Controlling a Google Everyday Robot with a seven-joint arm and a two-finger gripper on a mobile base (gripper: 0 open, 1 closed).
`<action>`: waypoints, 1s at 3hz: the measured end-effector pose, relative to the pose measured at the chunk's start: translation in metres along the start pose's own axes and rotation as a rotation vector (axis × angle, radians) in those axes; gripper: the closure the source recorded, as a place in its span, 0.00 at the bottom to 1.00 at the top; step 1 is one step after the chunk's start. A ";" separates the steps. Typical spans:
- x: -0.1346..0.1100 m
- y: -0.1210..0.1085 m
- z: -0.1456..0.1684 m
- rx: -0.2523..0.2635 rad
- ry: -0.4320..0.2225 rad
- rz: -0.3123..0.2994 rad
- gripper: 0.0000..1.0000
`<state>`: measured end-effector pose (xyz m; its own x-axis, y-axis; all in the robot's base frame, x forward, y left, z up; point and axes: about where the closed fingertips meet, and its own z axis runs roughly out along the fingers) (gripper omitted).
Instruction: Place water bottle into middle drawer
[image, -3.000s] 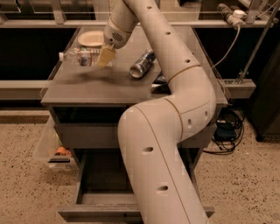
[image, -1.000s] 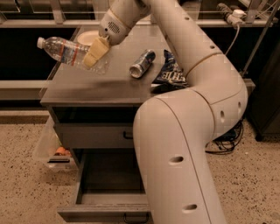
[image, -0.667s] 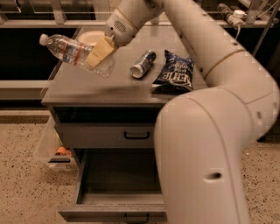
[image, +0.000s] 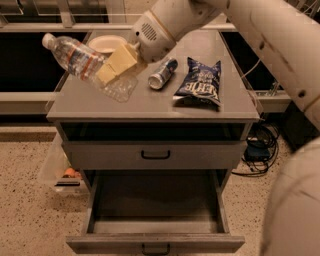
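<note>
Clear water bottle (image: 75, 54), label writing unreadable, clamped in the tool (image: 109, 71) above the cabinet top (image: 150, 104).

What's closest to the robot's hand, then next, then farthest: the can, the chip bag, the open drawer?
Hand holds the bottle, upper left.
1. Can, just right.
2. Chip bag, farther right.
3. Open drawer, down below.

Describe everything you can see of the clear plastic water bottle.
The clear crinkly plastic water bottle has a white cap and a white label with red and blue bands. It is tilted, cap up and left, base lower right, over the left side of the grey cabinet top. The tan pincer is shut around its lower body; nothing else clearly touches it.
</note>
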<state>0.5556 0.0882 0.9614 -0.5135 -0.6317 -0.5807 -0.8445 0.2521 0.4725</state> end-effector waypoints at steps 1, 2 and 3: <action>0.043 0.017 0.015 -0.024 -0.002 0.132 1.00; 0.094 0.016 0.045 -0.050 0.050 0.251 1.00; 0.115 0.016 0.061 -0.066 0.091 0.284 1.00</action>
<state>0.4739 0.0643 0.8613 -0.7095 -0.6067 -0.3585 -0.6557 0.3820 0.6513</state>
